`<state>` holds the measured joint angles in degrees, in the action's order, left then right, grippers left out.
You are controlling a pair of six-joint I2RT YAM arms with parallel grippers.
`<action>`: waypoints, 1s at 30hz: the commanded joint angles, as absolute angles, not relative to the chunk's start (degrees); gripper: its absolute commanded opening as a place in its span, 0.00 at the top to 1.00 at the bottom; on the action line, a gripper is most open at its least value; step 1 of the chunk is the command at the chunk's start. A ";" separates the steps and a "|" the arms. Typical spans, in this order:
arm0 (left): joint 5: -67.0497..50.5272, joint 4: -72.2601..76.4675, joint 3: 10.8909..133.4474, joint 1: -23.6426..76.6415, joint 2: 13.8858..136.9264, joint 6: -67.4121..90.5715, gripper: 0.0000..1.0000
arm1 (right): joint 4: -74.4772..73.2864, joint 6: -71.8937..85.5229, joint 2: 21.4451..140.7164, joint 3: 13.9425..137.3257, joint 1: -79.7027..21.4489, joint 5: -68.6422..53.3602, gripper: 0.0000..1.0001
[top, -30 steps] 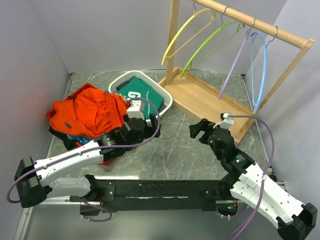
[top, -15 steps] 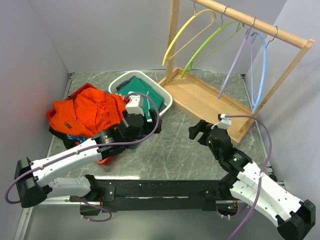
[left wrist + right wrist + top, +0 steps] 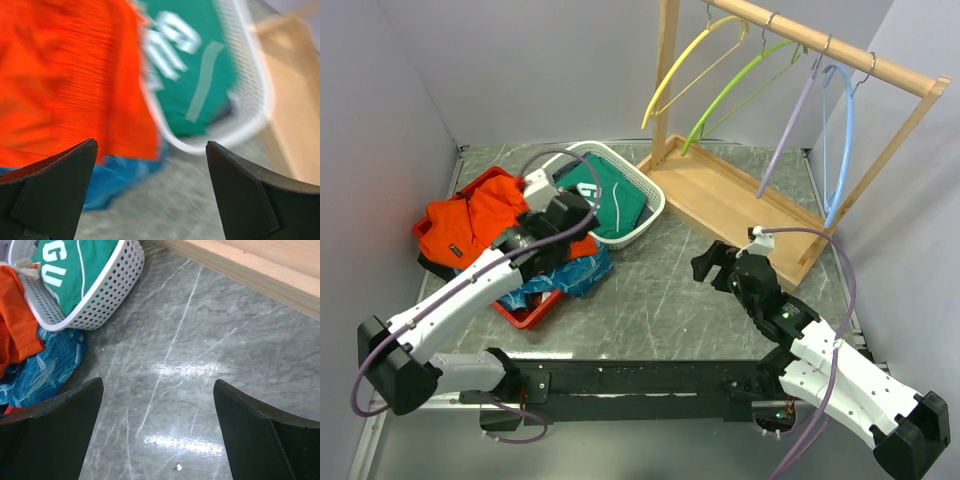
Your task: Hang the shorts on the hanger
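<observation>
Where the grey, white-veined table meets plain grey walls on three sides, a wooden rack stands at the far right with coloured hangers on its rail. The hanger, the yellow one, hangs at the rail's left end, hook uppermost; in the top view its curved arm sweeps down and to the left.

The shorts lie bunched on a red tray at the left side of the table, over a blue patterned cloth. The heap runs roughly left to right, its right edge just beside the white basket that holds a green garment (the waistband's direction cannot be made out).

The left gripper hovers over that right edge, jaws spread wide and empty. The right gripper hangs over bare table near the rack's base, also spread wide and holding nothing.

A second ago the left arm lay in front of the tray, covering the blue cloth; it has since swung back over the shorts, exposing that cloth. The right arm has edged slightly left. The hangers have not moved.
</observation>
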<state>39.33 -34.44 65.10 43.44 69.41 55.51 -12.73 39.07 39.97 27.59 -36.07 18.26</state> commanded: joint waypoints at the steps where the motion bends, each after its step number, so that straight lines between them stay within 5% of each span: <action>1: 42.45 -44.64 66.97 35.70 71.10 62.57 0.06 | -9.05 38.06 40.51 26.89 -36.03 15.47 0.03; 11: 48.34 -56.77 68.91 33.22 87.78 77.32 0.25 | -7.30 37.18 43.06 27.33 -36.04 12.66 0.04; 14: 48.43 -57.22 69.34 33.22 89.47 78.49 0.46 | -6.94 37.18 43.59 27.60 -35.95 12.13 0.04; 15: 48.25 -57.56 69.78 33.31 89.21 78.40 0.63 | -6.86 37.09 43.59 27.60 -35.95 12.13 0.04; 19: 48.60 -58.89 71.28 33.49 83.51 76.30 0.98 | -6.59 36.57 43.68 28.56 -36.03 12.04 0.04; 30: 34.29 -42.54 74.33 33.57 55.47 44.14 0.99 | -1.86 33.40 48.42 33.92 -36.04 5.82 0.06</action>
